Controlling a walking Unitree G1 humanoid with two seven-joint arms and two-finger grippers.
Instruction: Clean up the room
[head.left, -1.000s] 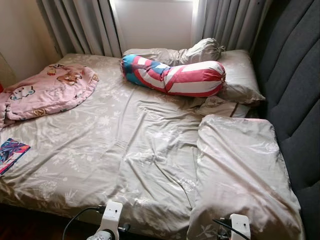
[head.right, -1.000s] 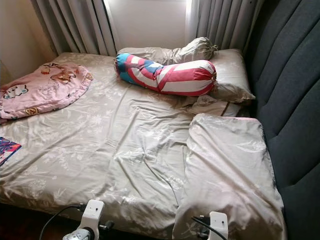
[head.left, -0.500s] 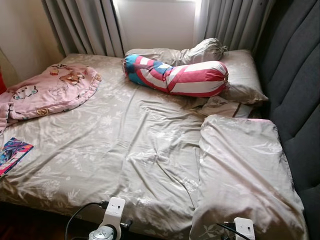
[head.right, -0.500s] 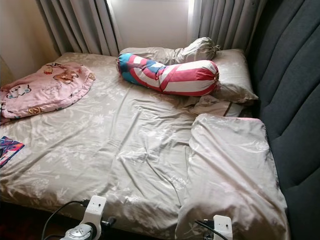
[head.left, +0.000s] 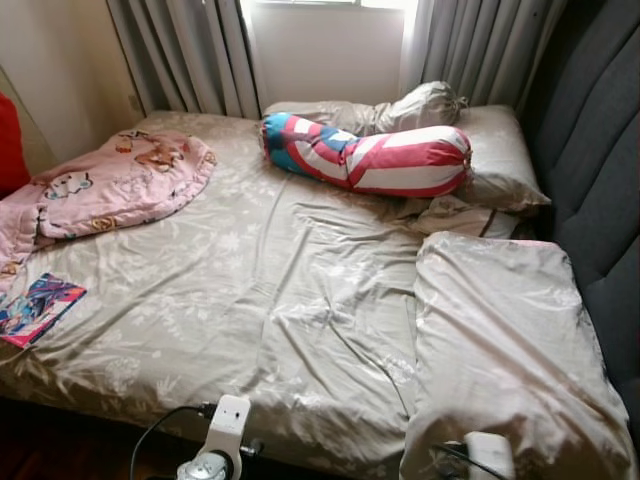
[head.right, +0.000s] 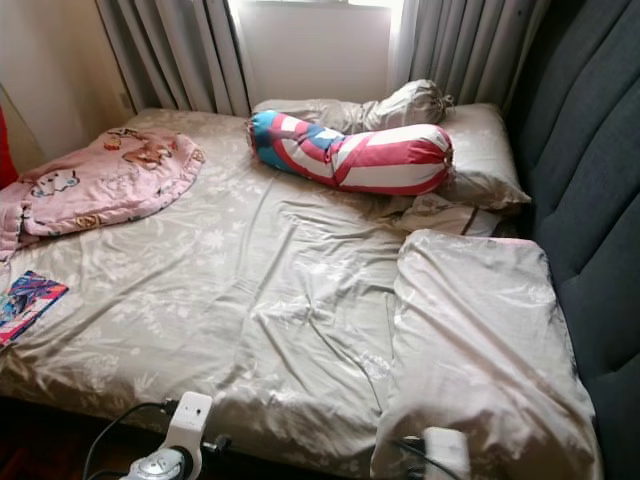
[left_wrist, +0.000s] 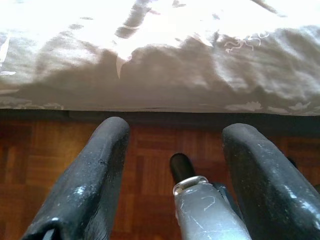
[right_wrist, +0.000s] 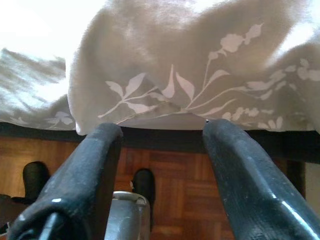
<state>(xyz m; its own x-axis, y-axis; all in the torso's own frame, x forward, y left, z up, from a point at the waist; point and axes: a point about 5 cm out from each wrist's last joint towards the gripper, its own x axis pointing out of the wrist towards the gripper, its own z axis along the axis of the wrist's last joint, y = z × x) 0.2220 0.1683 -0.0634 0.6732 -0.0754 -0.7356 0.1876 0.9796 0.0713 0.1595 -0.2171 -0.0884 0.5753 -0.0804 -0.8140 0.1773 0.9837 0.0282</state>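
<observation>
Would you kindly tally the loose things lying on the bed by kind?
Beige pillows: 2
Striped bolster: 1
Pink blanket: 1
Colourful book: 1
Crumpled beige bundle behind the bolster: 1
Total: 6

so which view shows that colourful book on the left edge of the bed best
The left eye view: the colourful book lies almost whole on the bedsheet, below the pink blanket. The right eye view cuts it at the frame edge. The wrist views face the bed's near edge and the wooden floor.
</observation>
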